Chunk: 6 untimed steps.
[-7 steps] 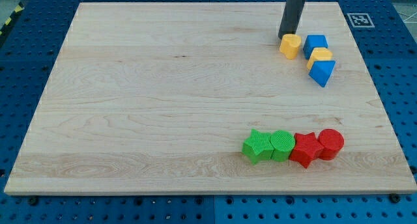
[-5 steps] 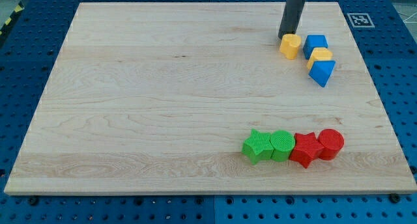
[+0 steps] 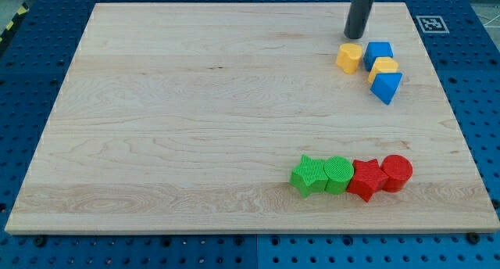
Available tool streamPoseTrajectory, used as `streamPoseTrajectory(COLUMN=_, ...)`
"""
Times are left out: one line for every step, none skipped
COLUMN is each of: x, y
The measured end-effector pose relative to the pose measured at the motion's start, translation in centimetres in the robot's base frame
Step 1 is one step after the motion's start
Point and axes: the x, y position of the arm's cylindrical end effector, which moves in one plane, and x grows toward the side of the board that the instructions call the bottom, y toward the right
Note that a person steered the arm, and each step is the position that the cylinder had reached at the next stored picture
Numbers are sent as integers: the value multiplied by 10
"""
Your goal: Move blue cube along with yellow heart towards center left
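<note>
Having no jaws to open, my tip (image 3: 356,35) is hovering just above the light, slippery-looking yellow heart (image 3: 349,57) and blue cube (image 3: 379,52), best pushed from their right faces.

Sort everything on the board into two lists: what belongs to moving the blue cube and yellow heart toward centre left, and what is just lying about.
Job: blue cube; yellow heart; my tip, just above the heart.

Lying about: second yellow block; blue triangle; green star; green cylinder; red star; red cylinder.

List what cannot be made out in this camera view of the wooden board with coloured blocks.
- Dark rod above my tip: cut off by the view's top edge.
- Small yellow block between blue cube and blue triangular block: shape unclear, too small.
- Yellow heart: contact with blue cube uncertain.
</note>
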Motion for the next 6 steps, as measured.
streamPoseTrajectory(x=4, y=27)
streamPoseTrajectory(x=22, y=48)
streamPoseTrajectory(x=43, y=62)
streamPoseTrajectory(x=58, y=63)
streamPoseTrajectory(x=65, y=45)
streamPoseTrajectory(x=65, y=22)
